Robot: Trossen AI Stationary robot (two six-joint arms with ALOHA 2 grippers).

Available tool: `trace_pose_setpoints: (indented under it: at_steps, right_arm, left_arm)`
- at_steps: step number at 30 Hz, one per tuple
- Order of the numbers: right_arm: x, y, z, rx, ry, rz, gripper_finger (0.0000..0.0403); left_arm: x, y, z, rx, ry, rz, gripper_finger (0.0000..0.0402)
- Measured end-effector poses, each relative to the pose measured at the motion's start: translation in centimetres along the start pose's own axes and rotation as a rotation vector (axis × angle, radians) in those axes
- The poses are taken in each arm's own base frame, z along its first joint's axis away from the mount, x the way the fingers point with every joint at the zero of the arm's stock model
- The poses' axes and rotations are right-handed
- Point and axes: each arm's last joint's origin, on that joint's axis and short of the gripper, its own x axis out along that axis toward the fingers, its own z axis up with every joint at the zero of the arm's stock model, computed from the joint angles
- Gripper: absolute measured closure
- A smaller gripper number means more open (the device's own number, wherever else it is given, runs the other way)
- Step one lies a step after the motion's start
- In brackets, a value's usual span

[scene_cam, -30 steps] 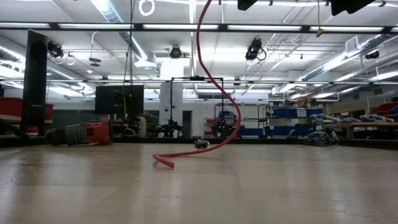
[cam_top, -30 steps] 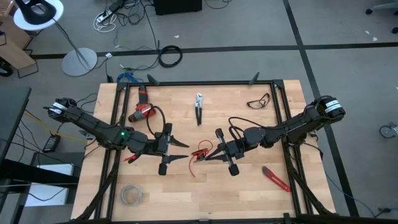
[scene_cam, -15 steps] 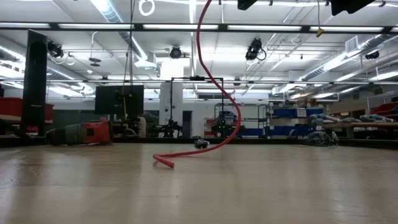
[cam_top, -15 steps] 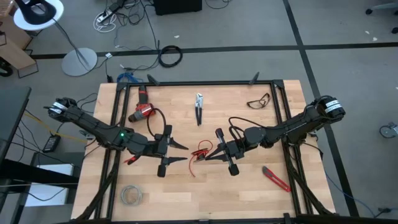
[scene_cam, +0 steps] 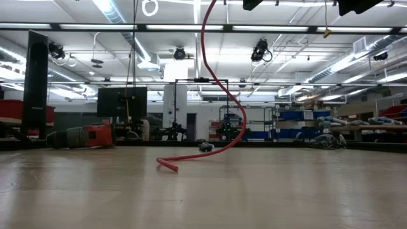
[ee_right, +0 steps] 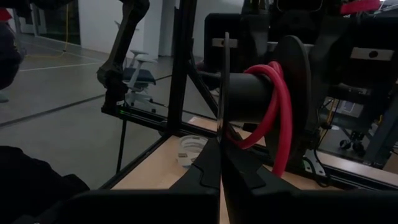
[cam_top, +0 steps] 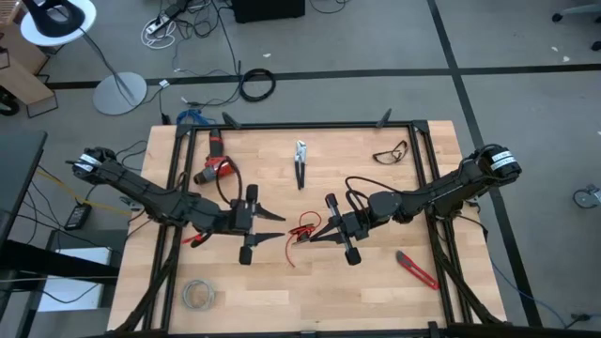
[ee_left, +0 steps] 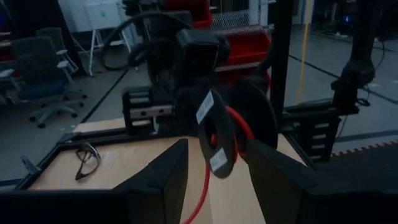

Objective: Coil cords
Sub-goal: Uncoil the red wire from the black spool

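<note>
High view: the left gripper (cam_top: pixel 274 228) and the right gripper (cam_top: pixel 313 231) face each other near the middle of the table (cam_top: pixel 376 291). The red wire (cam_top: pixel 300 232) is between them, one end trailing toward the table's near edge.

Low view: the wire (scene_cam: pixel 222 114) hangs down from above and its end lies on the table (scene_cam: pixel 254 197).

Left wrist view: the left fingers (ee_left: pixel 163 177) stand apart and hold nothing; a black spool (ee_left: pixel 217 134) with wire (ee_left: pixel 200 196) is in front.

Right wrist view: the right fingers (ee_right: pixel 210 168) are pressed together on the spool's thin disc (ee_right: pixel 226 93). Red turns (ee_right: pixel 277 112) are wound around the spool (ee_right: pixel 255 99).
</note>
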Motion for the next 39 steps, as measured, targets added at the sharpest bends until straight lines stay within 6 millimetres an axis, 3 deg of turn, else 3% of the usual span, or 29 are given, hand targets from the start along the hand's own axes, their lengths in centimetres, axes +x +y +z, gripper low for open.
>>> trace_pose_setpoints:
  at_steps: [20,28,39]
  right_arm:
    - [0.0,0.0,0.0,0.001,0.003,-0.013,0.0403]
    - [0.0,-0.1,0.0,0.001,0.003,-0.015,0.0403]
    - [0.0,-0.1,0.0,0.000,0.003,-0.018,0.0403]
  left_arm:
    - [0.3,0.6,0.3,-0.041,-0.035,-0.029,0.0234]
    - [1.4,0.3,-0.8,-0.041,0.013,-0.025,0.0234]
    - [1.5,0.7,-0.9,-0.052,0.015,0.004,0.0249]
